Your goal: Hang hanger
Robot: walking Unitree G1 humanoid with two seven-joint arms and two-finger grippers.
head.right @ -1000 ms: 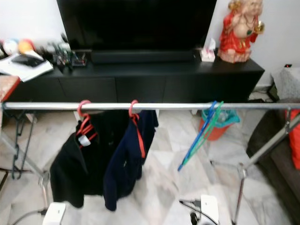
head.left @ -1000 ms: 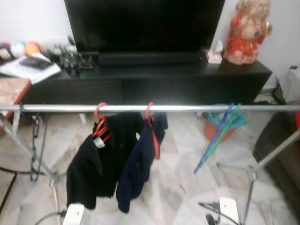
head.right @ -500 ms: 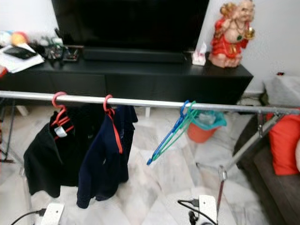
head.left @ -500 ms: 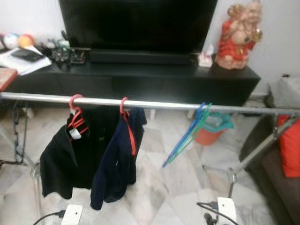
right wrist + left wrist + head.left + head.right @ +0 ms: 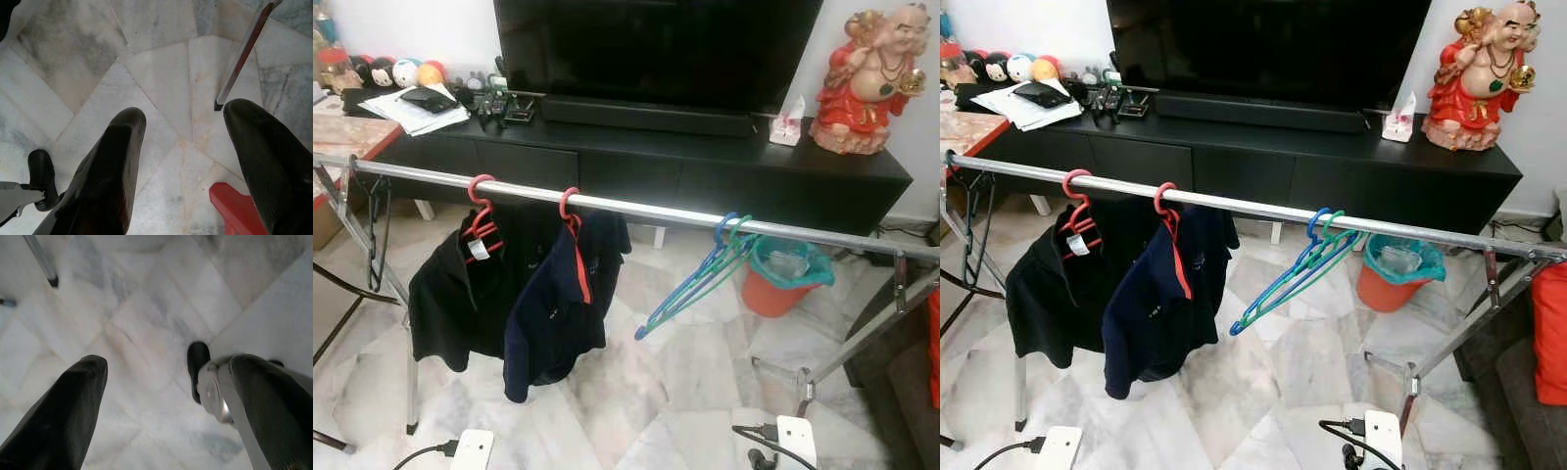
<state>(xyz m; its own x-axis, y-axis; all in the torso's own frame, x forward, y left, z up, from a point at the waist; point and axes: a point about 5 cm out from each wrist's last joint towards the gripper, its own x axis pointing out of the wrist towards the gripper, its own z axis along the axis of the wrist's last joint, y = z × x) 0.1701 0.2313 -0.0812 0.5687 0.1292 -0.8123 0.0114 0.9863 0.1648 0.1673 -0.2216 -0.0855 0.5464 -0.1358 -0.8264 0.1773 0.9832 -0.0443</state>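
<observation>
A silver clothes rail [image 5: 646,210] spans the view in front of me. On its left part, two red hangers carry a black shirt [image 5: 460,284] and a navy shirt [image 5: 558,304]. Further right, an empty blue hanger [image 5: 690,284] and an empty green hanger [image 5: 1307,264] hang together, tilted. My left gripper [image 5: 168,367] points down at the marble floor, open with nothing between its fingers. My right gripper [image 5: 186,115] also hangs over the floor, open and holding nothing.
Behind the rail stand a black TV cabinet [image 5: 705,166], a TV and a red statue [image 5: 867,83]. An orange bin [image 5: 773,284] sits under the rail's right part. The white tops of my grippers show above the floor, and a rack leg [image 5: 242,54] stands near my right gripper.
The whole picture has shifted, so the camera moved; the rail now slants down to the right. The shirts and empty hangers keep their places on the rail.
</observation>
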